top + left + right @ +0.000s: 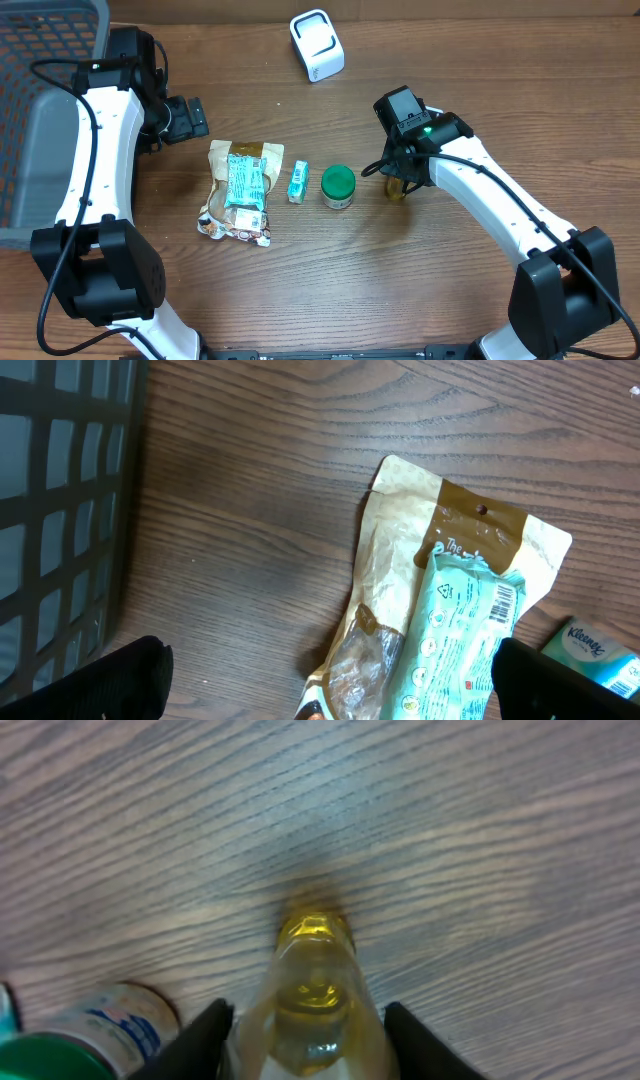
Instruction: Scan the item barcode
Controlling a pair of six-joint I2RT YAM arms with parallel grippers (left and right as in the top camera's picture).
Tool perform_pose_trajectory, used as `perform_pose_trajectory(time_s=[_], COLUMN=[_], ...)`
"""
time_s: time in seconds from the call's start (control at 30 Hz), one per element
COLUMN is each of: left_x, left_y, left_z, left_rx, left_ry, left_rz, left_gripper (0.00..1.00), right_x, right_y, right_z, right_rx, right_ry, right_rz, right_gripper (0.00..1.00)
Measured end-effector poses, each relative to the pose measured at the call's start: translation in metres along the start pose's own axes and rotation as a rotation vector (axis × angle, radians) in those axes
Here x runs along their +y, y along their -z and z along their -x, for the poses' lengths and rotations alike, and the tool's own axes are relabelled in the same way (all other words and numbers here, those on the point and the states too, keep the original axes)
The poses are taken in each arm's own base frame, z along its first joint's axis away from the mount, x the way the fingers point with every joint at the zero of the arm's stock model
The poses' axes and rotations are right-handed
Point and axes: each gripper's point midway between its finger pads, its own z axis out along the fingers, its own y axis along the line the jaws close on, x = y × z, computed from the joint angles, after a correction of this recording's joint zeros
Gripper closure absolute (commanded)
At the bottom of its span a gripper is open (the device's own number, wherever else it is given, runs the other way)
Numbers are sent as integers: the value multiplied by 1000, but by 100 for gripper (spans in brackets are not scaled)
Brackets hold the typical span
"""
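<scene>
Judging by the layout, little of the scan was done: the bottle (312, 950) stood upright on the table (480, 90), right of its middle, well apart from the white scanner (317, 45) near the far edge. The right gripper (307, 1035) had a finger against each side of the bottle; whether it was clamped I could not tell. Lifting it and presenting the barcode remained. The left gripper (195, 118) hung wide open and empty by the pouch (240, 195). The surface was dark wood grain, with a basket (50, 60) at the far left corner; no room showed.
</scene>
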Motion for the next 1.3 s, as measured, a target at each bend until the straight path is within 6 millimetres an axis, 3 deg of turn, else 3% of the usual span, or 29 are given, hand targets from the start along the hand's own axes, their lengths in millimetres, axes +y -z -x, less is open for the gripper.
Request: perform_pose_trajectory(time_s=[0.2, 0.33, 0.57, 0.7, 1.0, 1.1, 1.3], left_x=[0, 0, 0, 0, 0, 0, 0], left_y=[0, 0, 0, 0, 0, 0, 0], left_z=[0, 0, 0, 0, 0, 0, 0], left_rx=[0, 0, 0, 0, 1, 0, 1], left_ry=[0, 0, 0, 0, 0, 0, 0], left_rz=[0, 0, 0, 0, 0, 0, 0], left_gripper=[0, 0, 0, 0, 0, 1, 1], right_x=[0, 0, 5, 20, 59, 69, 83], right_y=[0, 0, 6, 39, 157, 174, 183], right_z=[0, 0, 8, 35, 121, 138, 156], right_rx=[1, 1, -16, -83, -405, -501, -616], right_ry=[0, -1, 50, 129, 244, 301, 462], right_rz=[-1, -1, 14, 62, 244, 274, 262], right_gripper=[64, 84, 94, 96, 96, 96, 96])
